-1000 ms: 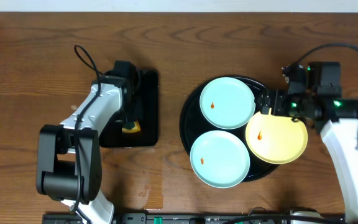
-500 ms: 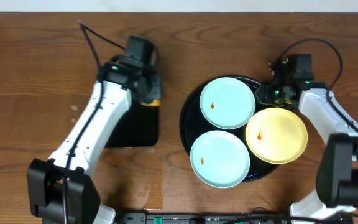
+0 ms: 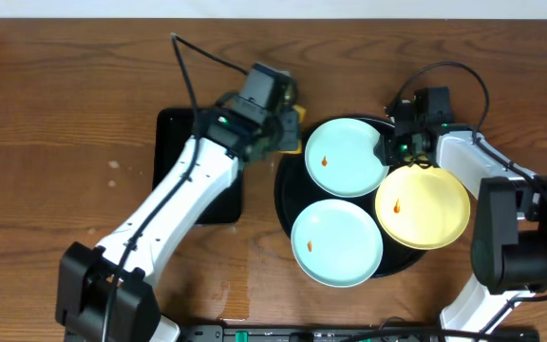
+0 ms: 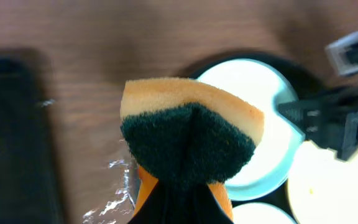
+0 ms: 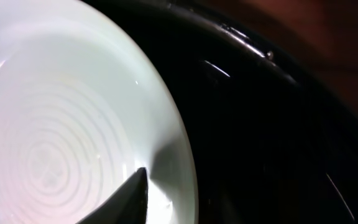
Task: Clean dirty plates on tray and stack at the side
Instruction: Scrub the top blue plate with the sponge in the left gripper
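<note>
Three spotted plates (image 3: 336, 243) sit in the round tray (image 3: 284, 188); left gripper (image 4: 180, 196) clamps a sponge (image 4: 188, 102); right gripper (image 3: 394, 152) is at the rim of the upper mint plate (image 3: 347, 157), jaw gap unclear.

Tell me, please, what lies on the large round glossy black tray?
Three round plates: an upper pale mint-blue plate, a lower mint-blue plate and a pale yellow plate, each with an orange-red spot. They hide most of the tray beneath.
</note>
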Robot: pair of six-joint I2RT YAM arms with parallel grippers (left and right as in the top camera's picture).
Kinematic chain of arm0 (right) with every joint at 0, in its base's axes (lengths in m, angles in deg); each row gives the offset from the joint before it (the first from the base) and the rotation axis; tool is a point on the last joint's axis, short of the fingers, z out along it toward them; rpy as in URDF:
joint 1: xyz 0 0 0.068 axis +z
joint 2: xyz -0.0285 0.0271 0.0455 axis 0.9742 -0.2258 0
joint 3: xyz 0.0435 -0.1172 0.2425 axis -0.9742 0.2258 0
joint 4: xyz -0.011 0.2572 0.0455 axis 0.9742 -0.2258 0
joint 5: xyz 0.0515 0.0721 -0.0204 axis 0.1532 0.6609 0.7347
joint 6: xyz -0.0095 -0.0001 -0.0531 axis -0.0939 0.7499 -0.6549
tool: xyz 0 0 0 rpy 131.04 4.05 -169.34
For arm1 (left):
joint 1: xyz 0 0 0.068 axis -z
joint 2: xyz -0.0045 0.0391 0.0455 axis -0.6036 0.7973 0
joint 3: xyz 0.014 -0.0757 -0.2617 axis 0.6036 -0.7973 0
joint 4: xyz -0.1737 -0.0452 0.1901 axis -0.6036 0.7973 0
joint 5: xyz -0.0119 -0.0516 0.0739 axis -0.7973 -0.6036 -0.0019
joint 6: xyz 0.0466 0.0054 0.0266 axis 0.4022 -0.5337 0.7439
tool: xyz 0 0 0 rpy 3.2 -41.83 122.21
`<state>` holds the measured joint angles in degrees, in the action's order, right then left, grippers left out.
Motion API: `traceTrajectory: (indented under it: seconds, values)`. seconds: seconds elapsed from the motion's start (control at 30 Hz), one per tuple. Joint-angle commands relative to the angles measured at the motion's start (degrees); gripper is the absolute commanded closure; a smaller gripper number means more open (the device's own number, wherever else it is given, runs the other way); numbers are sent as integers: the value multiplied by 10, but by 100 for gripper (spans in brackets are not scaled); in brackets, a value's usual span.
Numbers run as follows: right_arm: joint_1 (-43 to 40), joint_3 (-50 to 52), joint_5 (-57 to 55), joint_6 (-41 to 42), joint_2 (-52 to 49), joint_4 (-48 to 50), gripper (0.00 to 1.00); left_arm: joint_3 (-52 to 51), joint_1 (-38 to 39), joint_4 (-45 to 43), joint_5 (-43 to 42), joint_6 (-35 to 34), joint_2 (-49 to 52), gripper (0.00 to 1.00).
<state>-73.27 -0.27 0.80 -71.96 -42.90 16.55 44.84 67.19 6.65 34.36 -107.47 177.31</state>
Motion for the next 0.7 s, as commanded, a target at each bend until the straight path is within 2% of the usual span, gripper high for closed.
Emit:
traceTrajectory:
  seconds: [0.0, 0.1, 0.17, 0.4, 0.67]
  values:
    - [7, 1, 0, -13, -31, -3, 75, 12, 25, -29, -6, -48, 8, 92]
    - [7, 1, -1, -4, -30, -3, 79, 12, 42, -60, -6, -83, 32, 92]
    - [7, 1, -1, 0, -30, -5, 84, 12, 51, -78, -10, -103, 52, 93]
    - [8, 1, -1, 41, -29, -14, 89, 12, 60, -154, -61, -156, 127, 93]
    - [12, 1, -7, 47, -29, -27, 91, 12, 65, -226, -137, -199, 219, 92]
